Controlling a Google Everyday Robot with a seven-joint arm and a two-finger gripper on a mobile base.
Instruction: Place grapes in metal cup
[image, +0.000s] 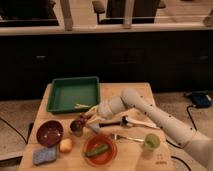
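Note:
The small metal cup (76, 127) stands on the wooden table (155, 159), left of centre, next to a dark red bowl. A dark reddish clump that looks like the grapes (83, 119) sits just above and right of the cup's rim, at the tip of my gripper (89, 118). My white arm reaches in from the lower right, and the gripper is right beside the cup, slightly above it. I cannot tell if the grapes are in the gripper or resting at the cup.
A green tray (70, 94) lies behind the cup. A dark red bowl (49, 132), blue sponge (44, 155), orange fruit (65, 145) and orange plate (106, 156) holding a green item stand in front. A green cup (152, 141), fork (125, 136) and utensils lie under my arm.

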